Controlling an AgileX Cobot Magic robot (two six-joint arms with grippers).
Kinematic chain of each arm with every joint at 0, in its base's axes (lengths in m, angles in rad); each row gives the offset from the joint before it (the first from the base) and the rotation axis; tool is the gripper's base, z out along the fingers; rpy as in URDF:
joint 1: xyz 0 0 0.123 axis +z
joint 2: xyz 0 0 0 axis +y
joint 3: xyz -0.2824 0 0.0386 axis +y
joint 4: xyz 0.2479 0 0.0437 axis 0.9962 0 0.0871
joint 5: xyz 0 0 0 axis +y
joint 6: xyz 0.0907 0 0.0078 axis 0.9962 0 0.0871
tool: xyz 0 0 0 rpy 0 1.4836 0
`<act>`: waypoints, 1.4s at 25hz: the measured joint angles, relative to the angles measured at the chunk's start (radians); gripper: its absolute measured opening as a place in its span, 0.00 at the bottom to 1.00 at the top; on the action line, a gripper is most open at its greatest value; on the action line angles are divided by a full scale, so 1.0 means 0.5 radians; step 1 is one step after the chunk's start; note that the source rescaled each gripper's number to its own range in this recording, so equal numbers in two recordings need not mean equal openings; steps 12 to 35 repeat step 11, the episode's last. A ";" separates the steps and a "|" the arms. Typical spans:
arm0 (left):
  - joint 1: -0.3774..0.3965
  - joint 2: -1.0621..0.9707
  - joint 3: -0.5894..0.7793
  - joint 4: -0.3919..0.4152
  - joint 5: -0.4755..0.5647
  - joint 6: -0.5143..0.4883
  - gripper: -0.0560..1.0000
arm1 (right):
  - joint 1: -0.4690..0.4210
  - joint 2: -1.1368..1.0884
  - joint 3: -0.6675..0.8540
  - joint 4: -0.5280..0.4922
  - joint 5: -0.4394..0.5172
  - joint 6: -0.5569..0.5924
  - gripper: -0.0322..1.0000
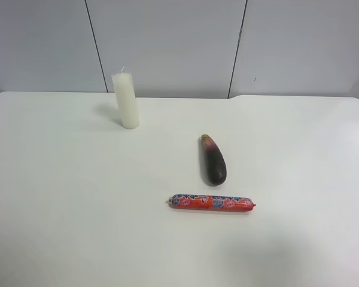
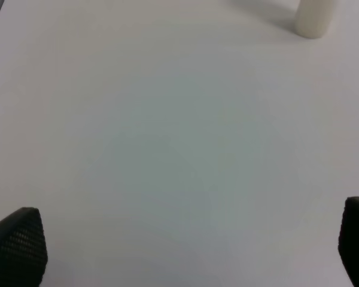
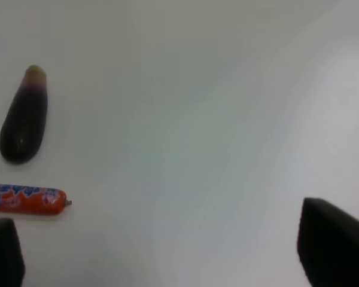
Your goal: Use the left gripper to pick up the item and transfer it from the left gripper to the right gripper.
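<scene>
The candle (image 1: 125, 100) stands on the worktop (image 1: 60, 197) in the upper left of the frame. The eggplant (image 1: 213, 159) lies near the middle. The sausage (image 1: 212, 202) lies just below it, not touching.

Your left gripper (image 2: 185, 248) hangs above the bench (image 2: 167, 149) with its jaws spread wide and nothing between them. Your right gripper (image 3: 167, 251) does the same, jaws wide apart, holding nothing. Neither arm shows in the exterior high view.
</scene>
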 joint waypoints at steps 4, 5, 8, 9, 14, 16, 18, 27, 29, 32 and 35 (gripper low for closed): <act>0.000 0.000 0.000 0.000 0.000 0.000 1.00 | 0.000 0.000 0.000 0.000 0.000 0.002 0.96; 0.000 0.000 0.000 0.000 0.000 0.000 1.00 | 0.000 0.000 0.000 0.000 0.000 0.002 0.96; 0.000 0.000 0.000 0.000 0.000 0.000 1.00 | 0.000 0.000 0.000 0.000 0.000 0.002 0.96; 0.000 0.000 0.000 0.000 0.000 0.000 1.00 | 0.000 0.000 0.000 0.000 0.000 0.002 0.96; 0.000 0.000 0.000 0.000 0.000 0.000 1.00 | 0.000 0.000 0.000 0.000 0.000 0.002 0.96; 0.000 0.000 0.000 0.000 0.000 0.000 1.00 | 0.000 0.000 0.000 0.000 0.000 0.002 0.96; 0.000 0.000 0.000 0.000 0.000 0.000 1.00 | 0.000 0.000 0.000 0.000 0.000 0.002 0.96; 0.000 0.000 0.000 0.000 0.000 0.000 1.00 | 0.000 0.000 0.000 0.000 0.000 0.002 0.96; 0.000 0.000 0.000 0.000 0.000 0.000 1.00 | 0.000 0.000 0.000 0.000 0.000 0.002 0.96; 0.000 0.000 0.000 0.000 0.000 0.000 1.00 | 0.000 0.000 0.000 0.000 0.000 0.002 0.96; 0.000 0.000 0.000 0.000 0.000 0.000 1.00 | 0.000 0.000 0.000 0.000 0.000 0.002 0.96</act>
